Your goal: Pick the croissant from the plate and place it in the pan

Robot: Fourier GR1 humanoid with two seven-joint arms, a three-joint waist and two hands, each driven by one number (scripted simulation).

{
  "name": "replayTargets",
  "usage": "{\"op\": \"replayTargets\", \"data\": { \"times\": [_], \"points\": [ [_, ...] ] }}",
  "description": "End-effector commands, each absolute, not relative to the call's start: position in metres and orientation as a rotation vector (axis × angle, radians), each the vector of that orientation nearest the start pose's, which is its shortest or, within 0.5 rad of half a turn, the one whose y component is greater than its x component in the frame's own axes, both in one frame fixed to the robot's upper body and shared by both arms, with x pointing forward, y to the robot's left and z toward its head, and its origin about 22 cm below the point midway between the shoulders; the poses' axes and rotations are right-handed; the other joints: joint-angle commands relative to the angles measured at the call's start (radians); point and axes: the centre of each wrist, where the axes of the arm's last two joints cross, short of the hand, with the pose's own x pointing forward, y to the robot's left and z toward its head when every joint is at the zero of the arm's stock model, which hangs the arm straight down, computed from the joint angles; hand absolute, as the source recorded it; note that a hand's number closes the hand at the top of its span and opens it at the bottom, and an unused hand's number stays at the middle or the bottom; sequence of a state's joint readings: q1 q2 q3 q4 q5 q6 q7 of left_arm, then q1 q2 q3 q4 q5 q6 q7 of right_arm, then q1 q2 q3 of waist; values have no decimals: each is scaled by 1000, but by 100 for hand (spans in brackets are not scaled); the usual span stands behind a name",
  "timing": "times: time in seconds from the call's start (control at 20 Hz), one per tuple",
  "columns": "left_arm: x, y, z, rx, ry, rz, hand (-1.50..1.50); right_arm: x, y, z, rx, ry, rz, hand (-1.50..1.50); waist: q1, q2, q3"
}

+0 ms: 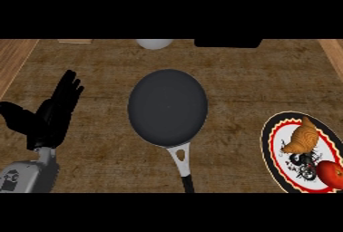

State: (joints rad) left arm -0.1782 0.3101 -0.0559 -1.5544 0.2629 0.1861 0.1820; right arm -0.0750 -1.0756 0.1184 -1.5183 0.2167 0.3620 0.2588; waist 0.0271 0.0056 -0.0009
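Brown, wood-grained counter (100, 81), seen steeply from above. At centre lies a dark round pan (167, 106), its inside bare; its handle (182, 161), pale where it joins the pan and black further out, runs towards the lower edge of the view.

At the right edge sits a plate (268, 147) with a red, white and black patterned rim, partly cut off by the frame. The croissant (303, 138), golden brown, lies on the upper half of the plate, with a red round fruit (330, 174) below it on the same plate, near but apart.

The left hand (50, 120) shows at the left side above its grey forearm (26, 174). Its fingers (69, 88) are straight and point towards the far edge of the counter; the thumb (17, 113) is spread out to the left. The hand is open and holds nothing.

The croissant lies well apart from these fingers: the whole pan stands between the hand and the plate, and no finger touches pan, plate or croissant.

Along the far edge, a pale round object (154, 43) and a black object (227, 42) are partly visible; what they are cannot be told.
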Motion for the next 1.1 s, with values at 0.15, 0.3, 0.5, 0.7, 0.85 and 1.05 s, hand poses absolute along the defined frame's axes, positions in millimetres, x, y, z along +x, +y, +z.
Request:
{"op": "replayTargets", "data": {
  "times": [0.15, 0.3, 0.5, 0.7, 0.85, 1.05],
  "points": [
    [269, 265, 62, 104, -1514, 54, 0, 274, -380, 146, -779, -735, 1235, -150, -17, -6, 1],
    [280, 285, 57, 76, -1506, 27, 0, 261, -356, 138, -801, -682, 1323, -150, -28, -6, 0],
    [274, 273, 69, 115, -1530, 45, 0, 263, -337, 152, -932, -637, 1348, -150, -26, -8, 1],
    [259, 272, 65, 93, -1510, 52, 0, 282, -325, 127, -939, -618, 1330, -150, -17, -6, 1],
    [265, 289, 51, 104, -1509, 54, 0, 285, -307, 124, -925, -662, 1338, -150, -20, -5, 1],
    [289, 279, 64, 96, -1537, 55, 0, 280, -317, 108, -921, -625, 1334, -150, -29, -5, 1]
  ]
}}
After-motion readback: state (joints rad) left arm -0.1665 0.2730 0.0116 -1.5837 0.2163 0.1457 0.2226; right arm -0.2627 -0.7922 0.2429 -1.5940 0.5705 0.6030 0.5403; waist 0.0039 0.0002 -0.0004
